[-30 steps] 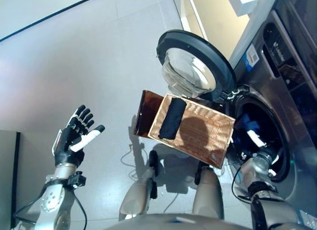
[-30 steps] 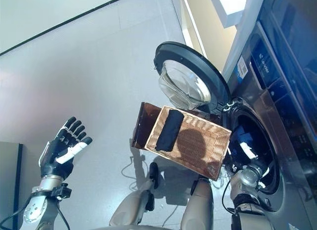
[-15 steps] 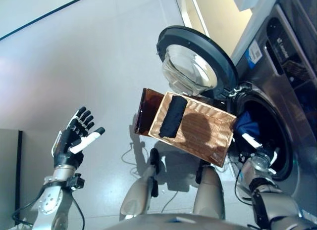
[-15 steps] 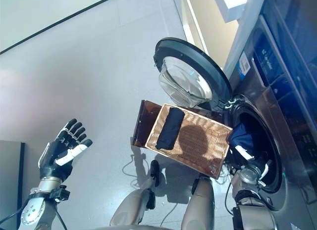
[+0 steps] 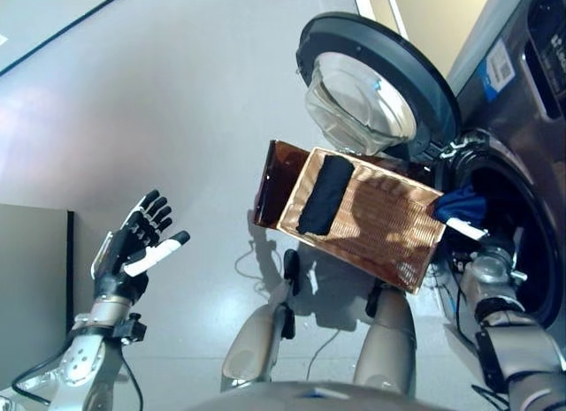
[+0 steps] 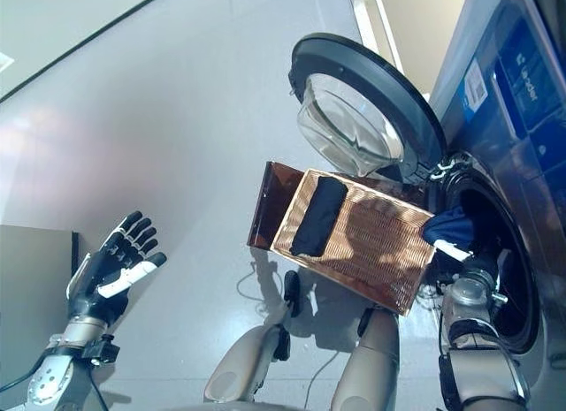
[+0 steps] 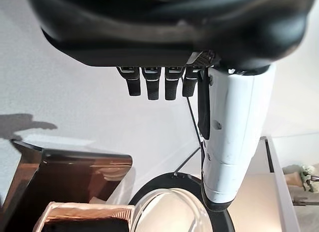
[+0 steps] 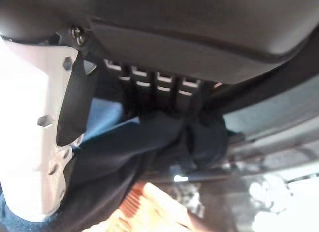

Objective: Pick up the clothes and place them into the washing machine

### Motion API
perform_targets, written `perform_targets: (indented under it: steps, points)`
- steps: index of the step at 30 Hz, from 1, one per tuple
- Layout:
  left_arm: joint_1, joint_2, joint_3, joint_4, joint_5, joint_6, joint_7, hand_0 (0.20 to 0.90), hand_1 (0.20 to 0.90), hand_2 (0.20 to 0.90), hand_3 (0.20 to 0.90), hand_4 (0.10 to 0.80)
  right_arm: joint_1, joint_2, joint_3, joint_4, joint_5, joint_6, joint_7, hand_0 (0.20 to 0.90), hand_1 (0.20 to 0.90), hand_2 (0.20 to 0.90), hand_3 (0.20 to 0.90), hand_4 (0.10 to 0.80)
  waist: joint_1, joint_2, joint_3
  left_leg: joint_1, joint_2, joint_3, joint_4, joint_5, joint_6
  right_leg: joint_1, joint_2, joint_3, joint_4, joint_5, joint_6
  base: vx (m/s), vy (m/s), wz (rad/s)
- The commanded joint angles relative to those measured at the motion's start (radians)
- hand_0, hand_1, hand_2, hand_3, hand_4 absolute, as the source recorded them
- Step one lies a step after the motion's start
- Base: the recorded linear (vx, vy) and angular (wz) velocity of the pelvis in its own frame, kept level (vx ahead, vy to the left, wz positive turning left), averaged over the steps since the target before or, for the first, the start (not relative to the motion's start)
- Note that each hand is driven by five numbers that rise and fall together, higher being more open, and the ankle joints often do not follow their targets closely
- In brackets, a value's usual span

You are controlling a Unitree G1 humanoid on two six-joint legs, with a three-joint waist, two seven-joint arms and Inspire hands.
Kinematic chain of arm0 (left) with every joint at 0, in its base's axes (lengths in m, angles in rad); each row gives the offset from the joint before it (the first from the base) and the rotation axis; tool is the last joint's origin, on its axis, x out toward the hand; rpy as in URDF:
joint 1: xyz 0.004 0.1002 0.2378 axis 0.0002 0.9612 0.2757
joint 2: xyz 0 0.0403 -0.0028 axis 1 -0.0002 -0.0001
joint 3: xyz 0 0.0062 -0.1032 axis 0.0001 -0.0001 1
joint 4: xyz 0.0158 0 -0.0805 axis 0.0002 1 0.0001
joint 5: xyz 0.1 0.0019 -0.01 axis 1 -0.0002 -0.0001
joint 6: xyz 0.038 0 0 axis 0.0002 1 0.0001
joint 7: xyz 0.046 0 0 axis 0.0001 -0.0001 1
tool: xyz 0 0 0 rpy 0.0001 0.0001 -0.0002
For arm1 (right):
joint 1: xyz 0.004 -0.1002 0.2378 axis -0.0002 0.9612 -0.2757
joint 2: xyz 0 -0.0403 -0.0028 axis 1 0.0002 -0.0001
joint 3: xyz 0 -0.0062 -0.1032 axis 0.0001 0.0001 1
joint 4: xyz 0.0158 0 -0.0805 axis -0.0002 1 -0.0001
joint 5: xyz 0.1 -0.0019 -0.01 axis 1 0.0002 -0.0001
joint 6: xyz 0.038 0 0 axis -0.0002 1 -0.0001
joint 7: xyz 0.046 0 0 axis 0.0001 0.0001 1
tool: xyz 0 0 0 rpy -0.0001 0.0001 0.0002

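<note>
The right hand (image 5: 469, 230) is open by a blue garment (image 5: 458, 204) at the washing machine (image 6: 495, 252) mouth; it should grip it and reach deep before releasing. The left hand (image 5: 133, 247) hangs spread.

A pale grey tiled floor (image 5: 177, 93) is carrying everything here. A washer (image 5: 531, 102) is standing on it, its round door (image 5: 376, 88) hanging open. Just beside the washer's opening a woven basket (image 5: 389, 230) is sitting on a brown stand that sticks out at the basket's far side from the washer.
</note>
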Motion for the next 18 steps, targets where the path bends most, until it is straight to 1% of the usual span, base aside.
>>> perform_targets:
  steps: [1, 2, 3, 6, 8, 18]
  points:
    - [-0.014, 0.048, 0.054, -0.092, -0.057, -0.105, -0.001, 0.9, 0.9, 0.9, 0.9, 0.8, -0.08, -0.074, 0.086, 0.011, -0.088, -0.014, 0.004, 0.9, 0.9, 0.9, 0.9, 0.8, 0.01, 0.007, 0.002, 0.009, 0.076, -0.048, -0.015, -0.001, -0.111, 0.021, -0.057, 0.066, -0.108, 0.108, 0.118, 0.0, 0.0, 0.0]
    - [-0.01, 0.06, 0.052, -0.1, -0.059, -0.101, -0.006, 0.9, 0.9, 0.9, 0.9, 0.8, -0.089, -0.086, 0.121, 0.046, -0.165, 0.016, 0.003, 0.9, 0.9, 0.9, 0.9, 0.8, 0.014, 0.012, 0.006, 0.004, 0.074, -0.049, -0.015, 0.002, -0.11, 0.016, -0.06, 0.065, -0.102, 0.108, 0.118, -0.029, -0.01, 0.04]
    - [-0.008, 0.061, 0.053, -0.103, -0.06, -0.1, -0.008, 0.9, 0.9, 0.9, 0.9, 0.8, -0.096, -0.09, 0.134, 0.055, -0.195, 0.026, -0.005, 0.9, 0.9, 0.9, 0.9, 0.8, 0.014, 0.015, 0.008, 0.001, 0.073, -0.049, -0.015, 0.003, -0.11, 0.014, -0.06, 0.064, -0.099, 0.107, 0.118, -0.038, -0.005, 0.07]
    - [-0.008, 0.067, 0.055, -0.108, -0.06, -0.096, -0.004, 0.9, 0.9, 0.9, 0.9, 0.8, -0.101, -0.1, 0.135, 0.094, -0.241, 0.059, -0.024, 0.9, 0.9, 0.9, 0.9, 0.8, 0.018, 0.023, 0.01, -0.006, 0.068, -0.052, -0.015, 0.005, -0.108, 0.001, -0.064, 0.065, -0.086, 0.106, 0.119, -0.021, 0.006, 0.05]
    - [-0.008, 0.073, 0.062, -0.121, -0.059, -0.096, -0.001, 0.9, 0.9, 0.9, 0.9, 0.8, -0.118, -0.104, 0.157, 0.106, -0.283, 0.074, -0.033, 0.9, 0.9, 0.9, 0.9, 0.8, 0.02, 0.027, 0.013, -0.012, 0.067, -0.053, -0.015, 0.007, -0.108, -0.003, -0.065, 0.065, -0.085, 0.106, 0.118, -0.021, -0.003, 0.07]
    - [-0.009, 0.082, 0.088, -0.133, -0.049, -0.089, 0.005, 0.9, 0.9, 0.9, 0.9, 0.8, -0.128, -0.115, 0.175, 0.124, -0.298, 0.085, 0.0, 0.9, 0.9, 0.9, 0.9, 0.8, 0.016, 0.036, 0.023, -0.026, 0.058, -0.054, -0.015, 0.008, -0.108, -0.025, -0.067, 0.073, -0.073, 0.107, 0.117, -0.007, 0.001, 0.02]
